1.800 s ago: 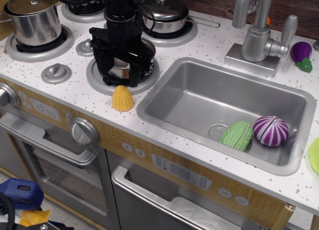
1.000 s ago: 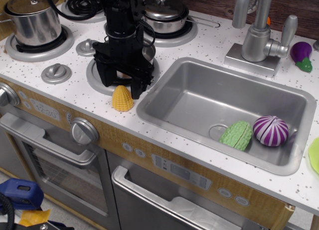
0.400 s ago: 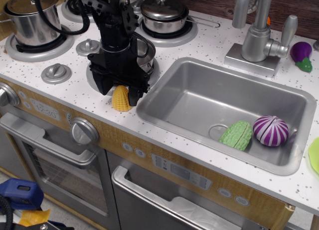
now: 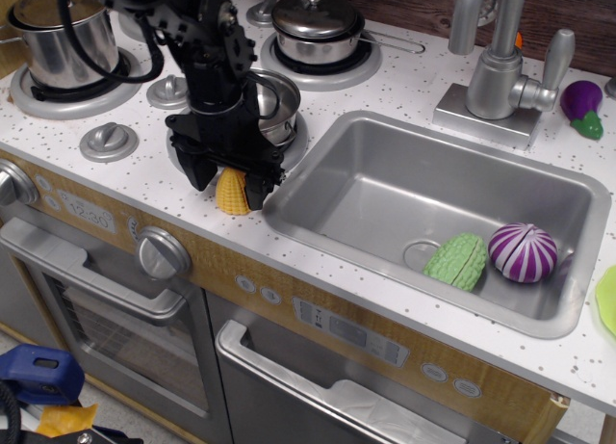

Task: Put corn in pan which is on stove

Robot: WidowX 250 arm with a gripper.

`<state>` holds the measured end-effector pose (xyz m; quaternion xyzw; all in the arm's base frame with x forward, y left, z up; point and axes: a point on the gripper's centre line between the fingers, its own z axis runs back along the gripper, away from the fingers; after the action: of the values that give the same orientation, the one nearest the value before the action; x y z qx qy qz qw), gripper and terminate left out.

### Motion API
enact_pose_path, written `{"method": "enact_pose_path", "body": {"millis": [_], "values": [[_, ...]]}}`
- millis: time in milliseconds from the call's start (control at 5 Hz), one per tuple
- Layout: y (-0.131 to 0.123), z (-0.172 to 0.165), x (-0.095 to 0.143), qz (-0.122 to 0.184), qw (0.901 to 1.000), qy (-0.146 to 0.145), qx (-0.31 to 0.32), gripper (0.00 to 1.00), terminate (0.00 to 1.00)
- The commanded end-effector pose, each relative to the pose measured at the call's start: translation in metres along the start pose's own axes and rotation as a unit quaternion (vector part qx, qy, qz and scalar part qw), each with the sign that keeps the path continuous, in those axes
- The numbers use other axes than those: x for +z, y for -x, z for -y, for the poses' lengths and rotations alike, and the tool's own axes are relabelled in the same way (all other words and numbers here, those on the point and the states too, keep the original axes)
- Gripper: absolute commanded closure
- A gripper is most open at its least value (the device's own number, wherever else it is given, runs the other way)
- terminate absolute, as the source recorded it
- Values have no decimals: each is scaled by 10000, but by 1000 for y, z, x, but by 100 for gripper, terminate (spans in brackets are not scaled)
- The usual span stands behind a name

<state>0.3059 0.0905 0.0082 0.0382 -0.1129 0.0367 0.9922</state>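
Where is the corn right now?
The corn sits on the counter's front edge, just left of the sink, in front of the pan. The open gripper straddles it.

Faint digits, seemingly "12:30", on the small grey clock panel of the wood-look oven front, no other legible text

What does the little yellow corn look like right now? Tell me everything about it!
The corn is a small, bright yellow toy that looks like plastic, dome-shaped with ribbed rows of kernels. It sits on the white speckled stove top near the front edge, just in front of the burner holding the shiny pan. The black pincer is down over it, one finger on each side, covering its top. Whether the fingers already squeeze it cannot be told.
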Motion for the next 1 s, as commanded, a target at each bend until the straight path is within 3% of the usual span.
{"method": "enact_pose_path", "body": {"millis": [0,200,400,600,800], "values": [[-3,-7,4,167,9998,-29,118,100,0],[-4,-5,6,130,9998,-41,153,100,0],[-6,-2,21,88,9991,-405,-88,100,0],[-10,-4,50,-121,9977,-593,-308,100,0],[-18,-9,62,-91,9954,-808,-509,100,0]]}}
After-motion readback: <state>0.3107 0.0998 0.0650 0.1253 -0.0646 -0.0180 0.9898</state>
